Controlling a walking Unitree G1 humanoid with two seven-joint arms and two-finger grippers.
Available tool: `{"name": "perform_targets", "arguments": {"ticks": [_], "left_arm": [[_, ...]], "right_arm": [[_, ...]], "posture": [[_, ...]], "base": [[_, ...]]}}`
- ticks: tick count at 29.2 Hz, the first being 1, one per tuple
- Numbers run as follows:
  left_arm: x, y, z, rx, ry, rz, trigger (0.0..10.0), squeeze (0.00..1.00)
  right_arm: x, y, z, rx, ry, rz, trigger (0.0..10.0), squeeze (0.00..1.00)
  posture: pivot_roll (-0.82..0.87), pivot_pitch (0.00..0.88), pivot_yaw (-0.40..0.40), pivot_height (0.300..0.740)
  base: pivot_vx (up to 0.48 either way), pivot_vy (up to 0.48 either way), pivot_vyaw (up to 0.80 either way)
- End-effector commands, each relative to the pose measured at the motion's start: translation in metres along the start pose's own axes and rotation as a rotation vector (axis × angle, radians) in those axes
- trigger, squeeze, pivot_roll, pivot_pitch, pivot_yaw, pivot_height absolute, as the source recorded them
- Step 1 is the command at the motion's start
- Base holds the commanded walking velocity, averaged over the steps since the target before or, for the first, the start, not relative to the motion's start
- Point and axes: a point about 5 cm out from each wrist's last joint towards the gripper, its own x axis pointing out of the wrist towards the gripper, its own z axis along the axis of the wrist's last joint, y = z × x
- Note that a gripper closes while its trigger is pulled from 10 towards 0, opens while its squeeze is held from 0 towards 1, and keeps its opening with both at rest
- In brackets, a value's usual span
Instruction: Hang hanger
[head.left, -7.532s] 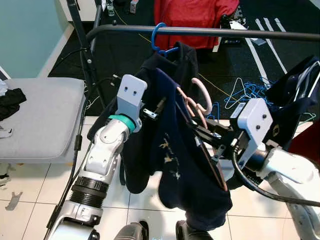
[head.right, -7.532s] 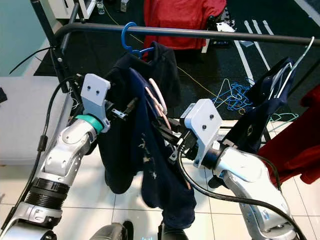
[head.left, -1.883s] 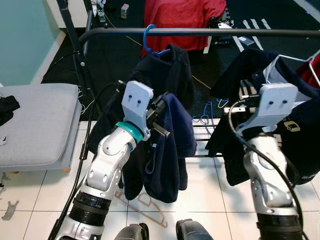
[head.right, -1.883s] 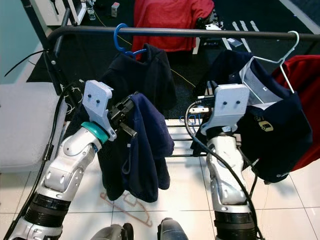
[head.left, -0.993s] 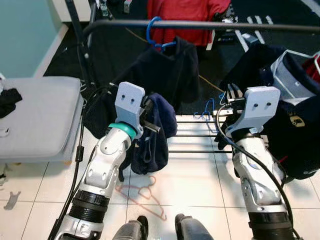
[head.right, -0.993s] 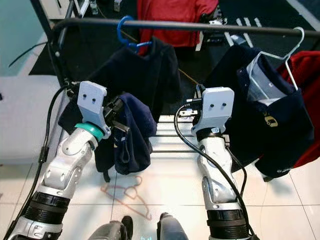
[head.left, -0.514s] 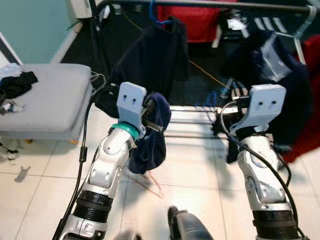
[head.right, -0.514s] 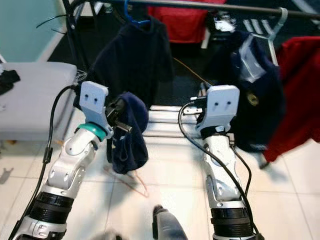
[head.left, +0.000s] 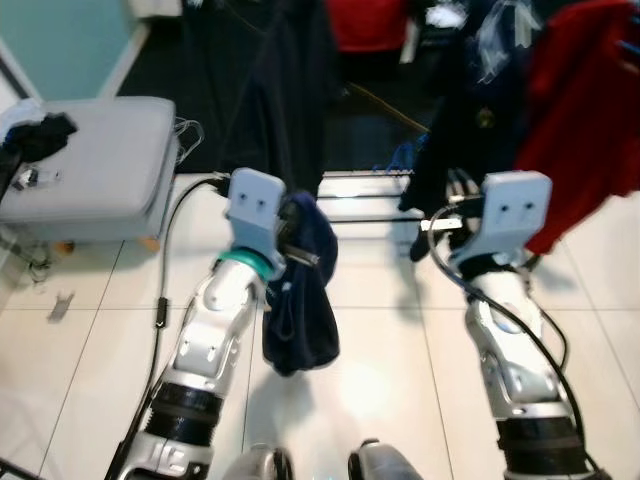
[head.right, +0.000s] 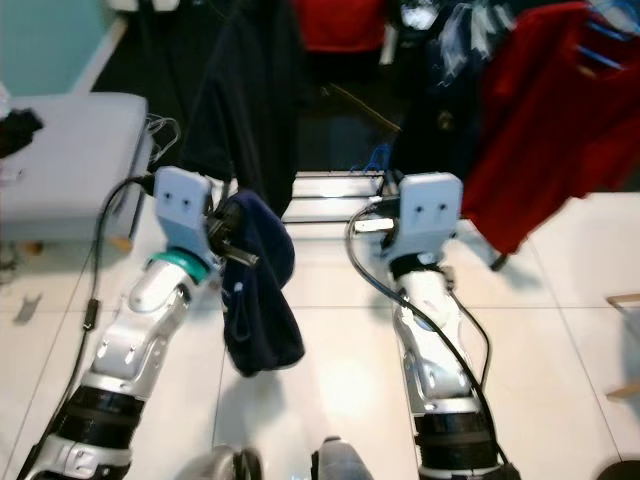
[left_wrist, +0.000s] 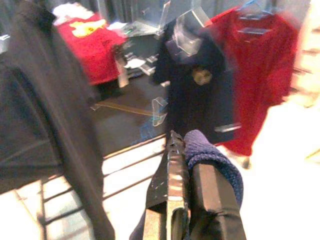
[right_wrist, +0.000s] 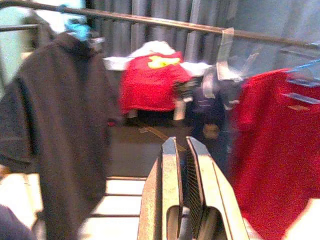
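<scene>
The left end effector (head.left: 300, 240) is clamped on a dark blue garment (head.left: 303, 300), which droops in a bundle from its fingers down toward the white tiled floor (head.left: 380, 340). In the left wrist view the cloth wraps over one black finger (left_wrist: 212, 200), the two fingers pressed close together on it. The right end effector (right_wrist: 182, 165) is held up in front of the robot with its fingers nearly together and nothing between them.

Compared with half a second ago, the head camera has swung and tipped lower: the rail has slid out of the top of the picture, and the top of the black garment is now cut off. The black garment (head.left: 270, 90) hangs above and behind the left arm, a dark navy garment (head.left: 460, 130) hangs behind the right arm, and a red garment (head.left: 585, 100) is at the far right. The pink hanger that lay on the tiles under the left arm a moment ago is no longer visible; whether the bundle covers it cannot be told. Seven seconds back, that hanger was still inside the blue garment, held up between both arms near the rail.

The grey cushioned bench (head.left: 90, 160) stands to the robot's left, with a dark item (head.left: 40, 135) on it. In the right wrist view the rail (right_wrist: 150, 22) carries the black garment, and blue hangers (right_wrist: 300, 82) hold the red one.
</scene>
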Motion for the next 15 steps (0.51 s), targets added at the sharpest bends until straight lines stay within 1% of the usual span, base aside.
{"name": "perform_targets", "arguments": {"ticks": [1, 12, 15], "left_arm": [[-0.0026, 0.0018, -0.0043, 0.003, 0.024, 0.006, 10.0, 0.0], [-0.0009, 0.0046, -0.0059, -0.013, 0.043, 0.03, 10.0, 0.0], [0.0001, 0.0071, -0.0074, -0.014, 0.048, 0.037, 10.0, 0.0]], "right_arm": [[-0.0008, 0.0043, -0.0029, 0.016, 0.014, 0.009, 10.0, 0.0], [0.0016, 0.0068, -0.0046, 0.026, 0.017, 0.017, 10.0, 0.0], [0.0037, 0.0108, -0.0083, 0.034, 0.027, 0.03, 10.0, 0.0]], "posture": [[-0.11, 0.051, 0.051, 0.74], [-0.11, 0.046, 0.052, 0.74], [-0.11, 0.036, 0.05, 0.74]], "base": [[0.0, 0.0, -0.8], [0.0, 0.0, -0.8], [0.0, 0.0, -0.8]]}}
